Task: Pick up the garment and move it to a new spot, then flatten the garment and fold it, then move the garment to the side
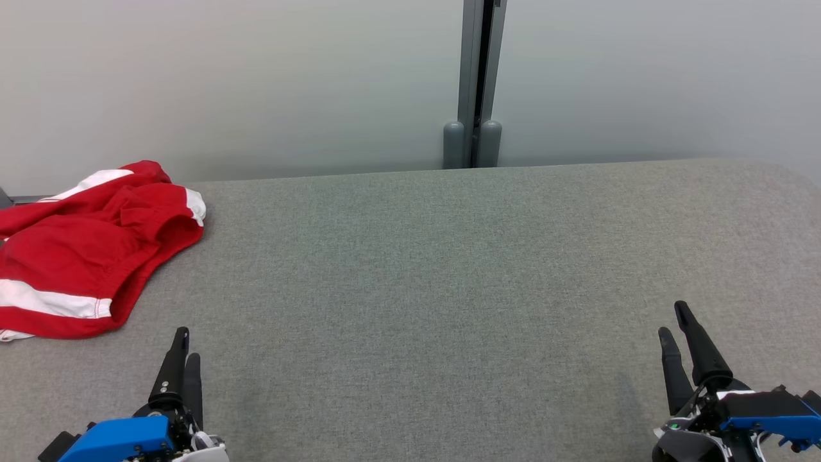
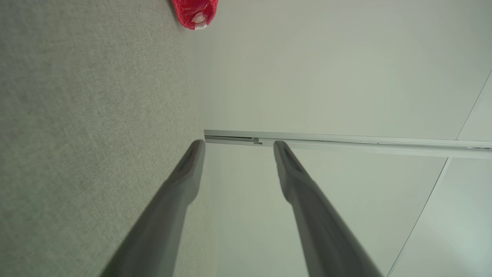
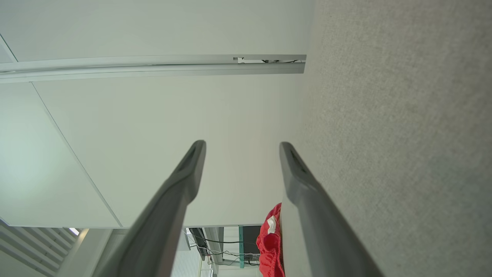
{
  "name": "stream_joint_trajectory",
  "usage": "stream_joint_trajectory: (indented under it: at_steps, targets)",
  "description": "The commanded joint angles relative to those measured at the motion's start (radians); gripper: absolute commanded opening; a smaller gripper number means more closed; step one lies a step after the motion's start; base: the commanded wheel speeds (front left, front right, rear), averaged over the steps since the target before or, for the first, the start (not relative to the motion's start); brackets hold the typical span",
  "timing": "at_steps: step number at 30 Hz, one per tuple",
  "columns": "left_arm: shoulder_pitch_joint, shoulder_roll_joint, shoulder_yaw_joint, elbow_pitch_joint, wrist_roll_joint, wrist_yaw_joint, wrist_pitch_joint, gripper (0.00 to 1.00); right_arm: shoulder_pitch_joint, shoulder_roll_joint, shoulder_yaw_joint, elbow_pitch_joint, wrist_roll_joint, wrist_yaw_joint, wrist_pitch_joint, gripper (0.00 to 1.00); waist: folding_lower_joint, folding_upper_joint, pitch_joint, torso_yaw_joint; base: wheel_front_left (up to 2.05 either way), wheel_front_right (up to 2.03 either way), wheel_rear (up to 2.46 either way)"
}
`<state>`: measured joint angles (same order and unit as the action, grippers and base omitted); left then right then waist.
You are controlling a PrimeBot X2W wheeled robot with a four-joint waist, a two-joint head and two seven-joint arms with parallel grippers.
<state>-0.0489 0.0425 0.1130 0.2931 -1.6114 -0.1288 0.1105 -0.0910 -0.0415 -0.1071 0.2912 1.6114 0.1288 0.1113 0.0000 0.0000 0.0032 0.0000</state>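
item: red garment, white side stripes, looks like sports shorts. one piece.
location: on the grey felt table, at 9 o'clock in the head view, running off that view's left edge. crumpled, with the waistband or a leg opening gaping toward 3 o'clock and a white stripe along its 7 o'clock hem. well apart from both grippers.
left gripper: at 7 o'clock, just below the garment's near hem, not touching it. fingers spread, nothing between them, as the left wrist view confirms.
right gripper: at 5 o'clock, far across the table from the cloth. fingers spread, empty.
handling, judged: light, soft and limp. it will sag and bunch when lifted and holds no shape of its own. the thin knit looks a little slick, so a shallow pinch may slip off. not fragile.
where to take hold, judged: the raised fold near the gaping opening at its 2 o'clock side, or the striped hem nearest the left gripper. both stand proud of the table, so a finger can get under them. the left arm is the closer one.
other: pale partition wall with a grey post at 12 o'clock.
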Motion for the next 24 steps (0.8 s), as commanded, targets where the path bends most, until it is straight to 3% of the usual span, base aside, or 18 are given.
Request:
stream_joint_trajectory:
  at_steps: [1,9,15,24]
  targets:
    - [-0.012,0.004,-0.01,-0.02,0.007,-0.001,-0.012,1.0,-0.005,-0.002,0.011,-0.017,-0.004,0.0,-0.012,1.0,0.0,0.0,0.0,0.0,0.0,0.0,0.0]
    - [0.011,0.004,-0.036,-0.049,0.033,-0.001,-0.052,1.0,0.01,-0.003,0.04,-0.033,-0.025,0.001,-0.052,1.0,0.0,0.0,0.0,0.0,0.0,0.0,0.0]
    - [0.023,0.005,-0.039,-0.078,0.111,0.002,-0.08,1.0,0.014,-0.004,0.039,-0.042,-0.08,0.001,-0.08,1.0,0.0,0.0,0.0,0.001,0.0,0.0,0.0]
    - [0.032,0.006,-0.051,-0.141,0.267,0.028,-0.118,1.0,0.018,-0.005,0.046,-0.076,-0.27,0.001,-0.118,1.0,0.0,0.0,0.001,0.001,0.0,0.0,0.0]
